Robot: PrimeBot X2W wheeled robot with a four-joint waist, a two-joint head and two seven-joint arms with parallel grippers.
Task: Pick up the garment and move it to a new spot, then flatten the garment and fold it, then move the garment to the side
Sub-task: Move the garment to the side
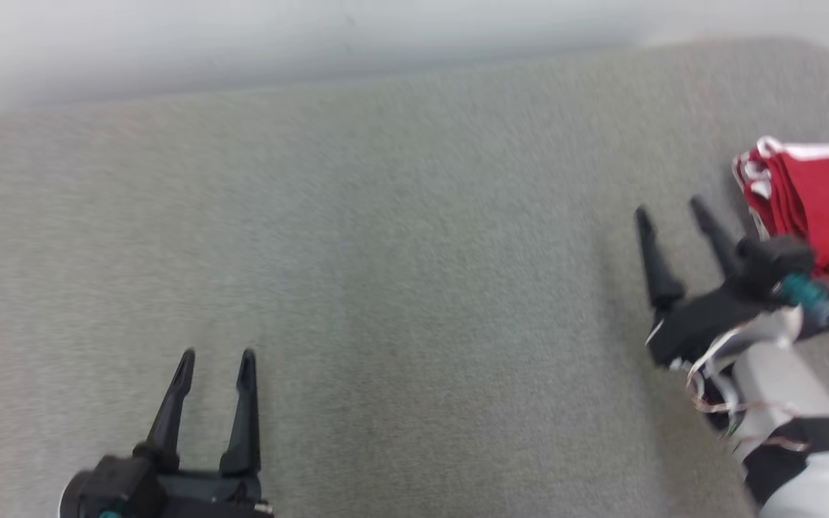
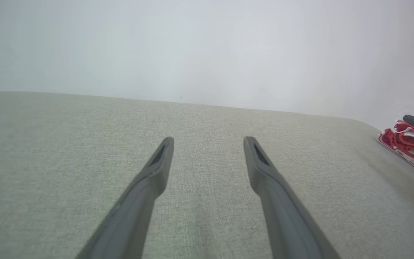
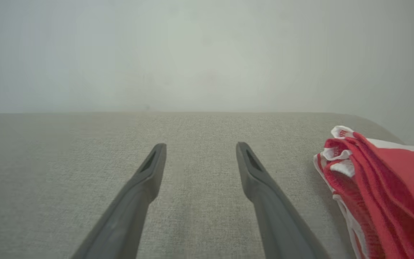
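Note:
The garment (image 1: 828, 208) is red with white trim and lies folded in layers at the far right of the grey fabric surface (image 1: 400, 237). My right gripper (image 1: 672, 206) is open just left of the garment, its fingers empty and apart from the cloth. In the right wrist view the garment (image 3: 390, 194) sits to the right of my right gripper (image 3: 199, 145). Low on the left, my left gripper (image 1: 216, 356) is open over bare fabric. The left wrist view shows my left gripper (image 2: 208, 138) and the garment (image 2: 413, 147) at its right edge.
A pale wall (image 1: 242, 43) runs along the far edge of the grey fabric surface. The surface curves away at its far right corner (image 1: 817, 65), just beyond the garment. Wide bare fabric lies between the two grippers.

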